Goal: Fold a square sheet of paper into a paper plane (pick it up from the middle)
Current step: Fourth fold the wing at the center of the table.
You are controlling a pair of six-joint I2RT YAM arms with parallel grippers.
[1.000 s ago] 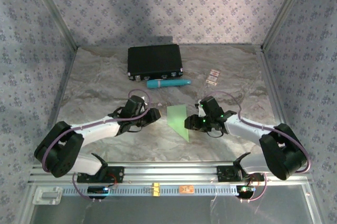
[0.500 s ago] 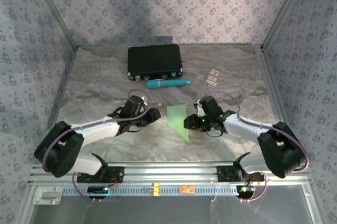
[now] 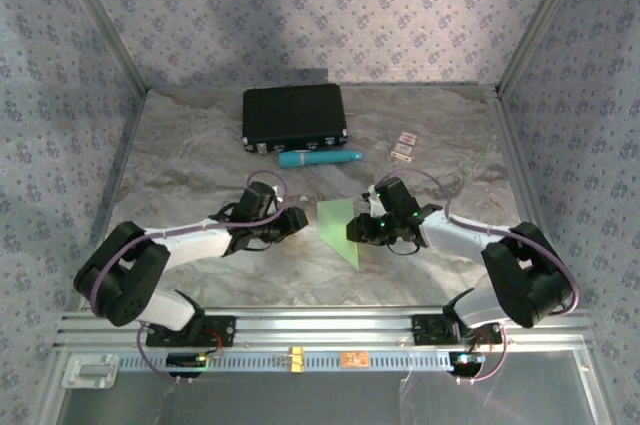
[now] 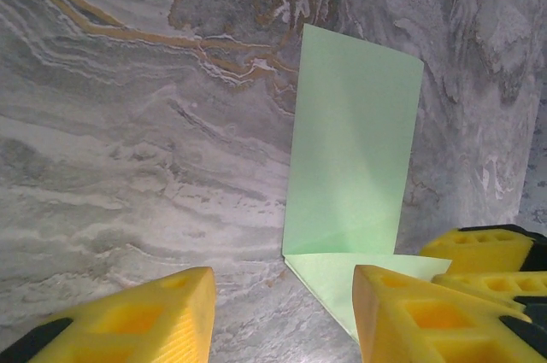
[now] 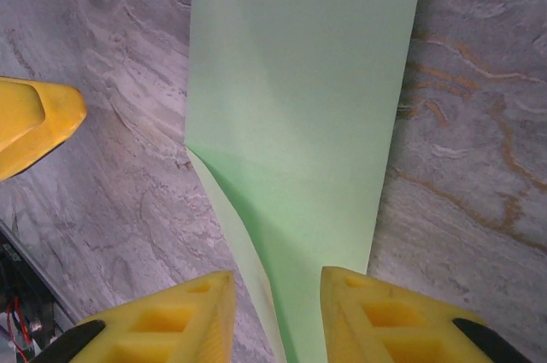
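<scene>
Between the yellow fingers [image 5: 167,316] of the right gripper [image 5: 273,312] lies one end of the square sheet of paper [image 5: 299,81]. The jaws stand apart with a clear gap, straddling the paper without pinching it, so this gripper is released. Facing it, the left gripper [image 4: 282,316] hangs low over the marbled table [image 4: 128,124]. Its jaws are wide, with only bare surface and the tip of the sheet's loose flap between them, so it grasps nothing either.

The sheet lies mostly flat between the two grippers, near the middle of the table. It is already creased into a narrow pale green rectangle, with a pointed flap jutting from its near end. Well behind the work sit a black case [image 3: 294,117] and, just in front of it, a teal tube [image 3: 318,158].

Folding looks begun but far from a dart, since no nose and no wings are formed. The step in hand seems to be taking hold of the flap end. The next move likely calls for the right jaws to close gently on the thin edge alone, while the left fingers pin the rest so that it neither slides nor springs open.
</scene>
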